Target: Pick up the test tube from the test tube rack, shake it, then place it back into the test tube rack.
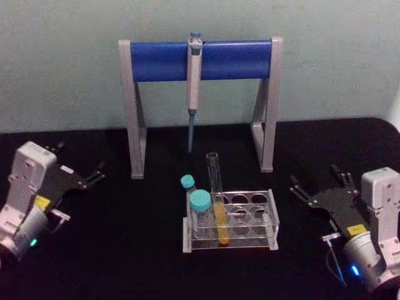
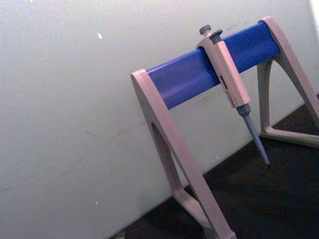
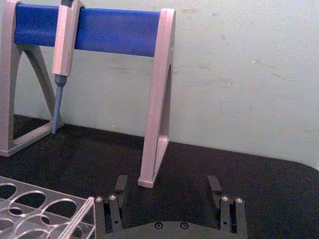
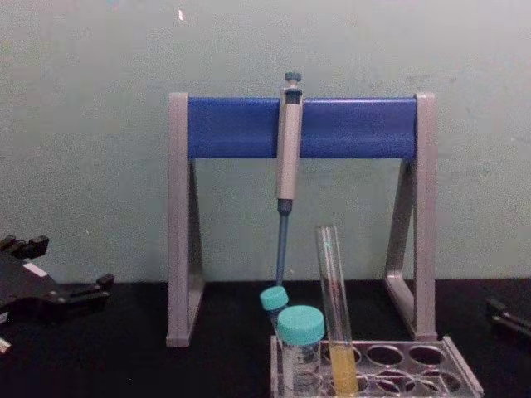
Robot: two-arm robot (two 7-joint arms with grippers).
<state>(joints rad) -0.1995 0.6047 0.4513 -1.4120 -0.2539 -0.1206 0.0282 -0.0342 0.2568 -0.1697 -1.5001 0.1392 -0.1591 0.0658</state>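
My right gripper [image 1: 317, 189], fingers spread, empty, right of the test tube rack [image 1: 272, 212]: I should grasp the test tube [image 1: 216, 187] above its liquid, clear of the capped vials [image 1: 200, 209], lifting straight; left gripper [image 1: 87, 176] open, parked far left

no readable text, labels or numbers

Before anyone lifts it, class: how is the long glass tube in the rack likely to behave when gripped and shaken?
The tube looks like smooth, thin glass, so probably slippery and fragile under a hard squeeze. It has no cap and holds yellow liquid low down, so rough shaking could spill. It leans in the rack, so it likely sits loosely and should lift out easily.
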